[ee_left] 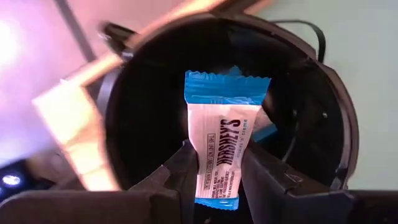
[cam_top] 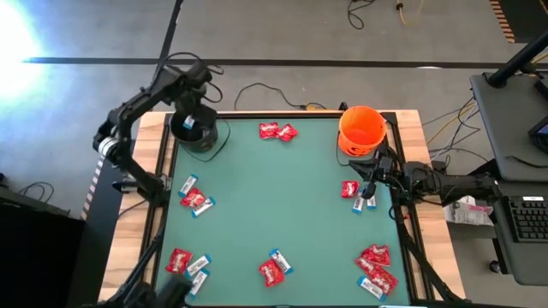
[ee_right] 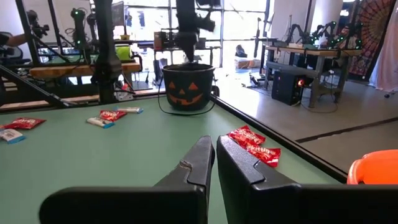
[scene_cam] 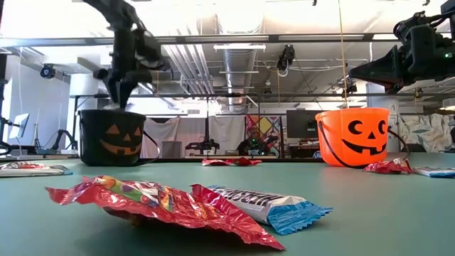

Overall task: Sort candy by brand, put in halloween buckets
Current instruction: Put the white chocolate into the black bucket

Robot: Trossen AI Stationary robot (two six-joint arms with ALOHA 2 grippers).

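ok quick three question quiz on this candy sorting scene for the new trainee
1. True or false: the left gripper holds a white-and-blue bar over the black bucket.
2. Which bucket stands nearest the right gripper? A black, B orange, C neither.
3. Fill in: the right gripper's fingers are ____.

Key: 1 true. 2 B, the orange bucket. 3 shut, holding nothing.
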